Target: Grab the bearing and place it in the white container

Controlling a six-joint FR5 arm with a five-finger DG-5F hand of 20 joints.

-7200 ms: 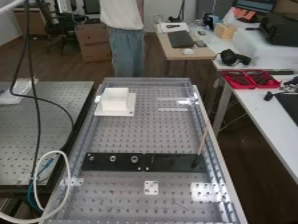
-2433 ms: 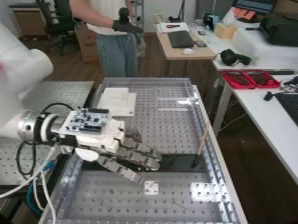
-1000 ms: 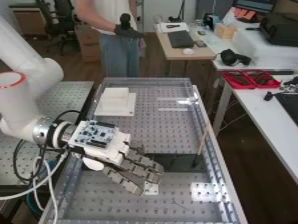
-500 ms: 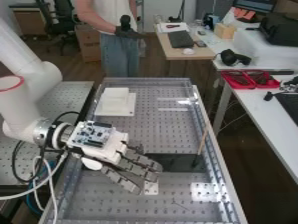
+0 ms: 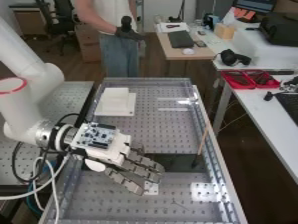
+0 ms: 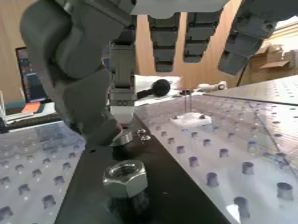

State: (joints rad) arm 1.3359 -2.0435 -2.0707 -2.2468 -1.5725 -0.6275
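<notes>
Shifted toward desk's (image 5: 113,207) near edge with robot hand (image 5: 110,148); closed, fingers (image 5: 144,161) curled over black plate (image 5: 181,162), thumb (image 6: 83,102) beside metal ring (image 6: 122,139), near hex nut (image 6: 125,180).

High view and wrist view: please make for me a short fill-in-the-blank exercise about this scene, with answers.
1. In the high view, the container stands nearer to the ____ end of the bench than the hand does.
2. In the high view, the thin stick is to the ____ of the hand.
3. In the wrist view, the nut is on a strip whose colour is ____.
4. The trays on the side desk are ____ in colour.

Missing words: far; right; black; red.
</notes>
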